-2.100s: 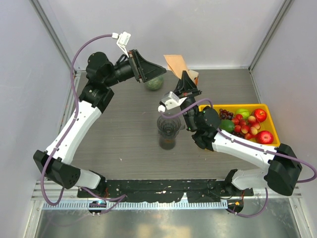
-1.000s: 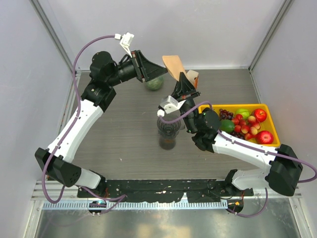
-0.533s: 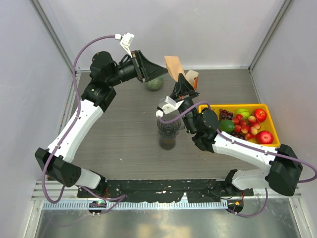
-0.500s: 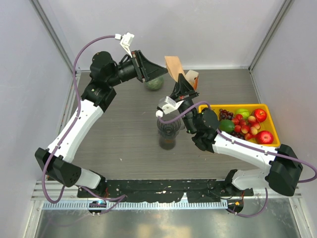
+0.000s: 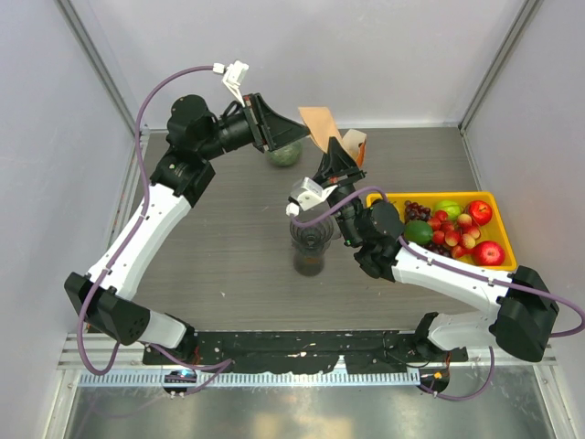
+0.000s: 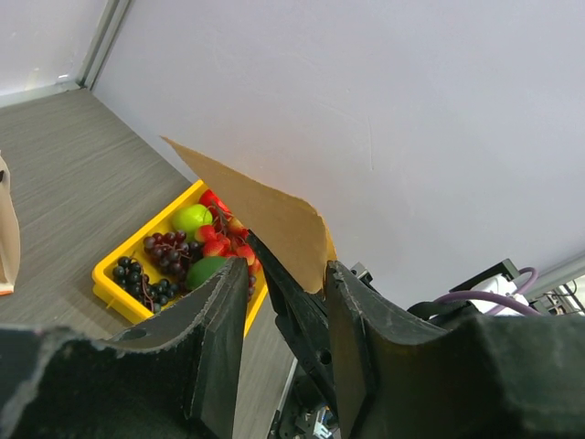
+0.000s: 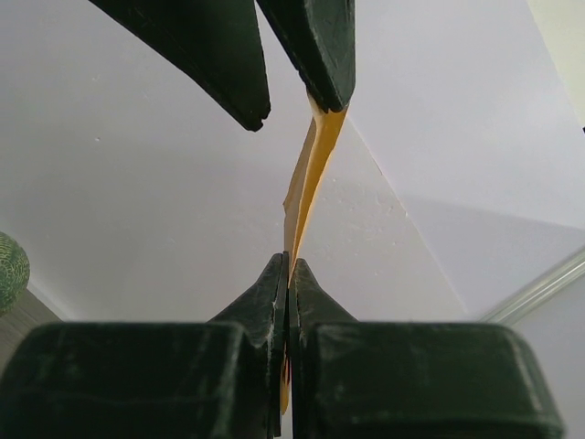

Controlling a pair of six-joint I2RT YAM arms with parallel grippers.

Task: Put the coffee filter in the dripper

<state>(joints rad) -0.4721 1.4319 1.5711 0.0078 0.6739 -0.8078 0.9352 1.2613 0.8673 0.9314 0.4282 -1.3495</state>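
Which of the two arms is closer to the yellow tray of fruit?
Right. The right arm bends right at the left end of the yellow tray; the left arm stands far off to its left.

Overhead looks down; wrist views close, share coffee filter (image 6: 265,215) (image 7: 311,160).

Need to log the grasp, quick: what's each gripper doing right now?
Left gripper: partly open, closing on the filter.
Right gripper: closed on the filter.

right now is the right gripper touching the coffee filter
Touching. The right wrist view shows the right gripper pinched shut on the lower edge of the coffee filter, with no gap.
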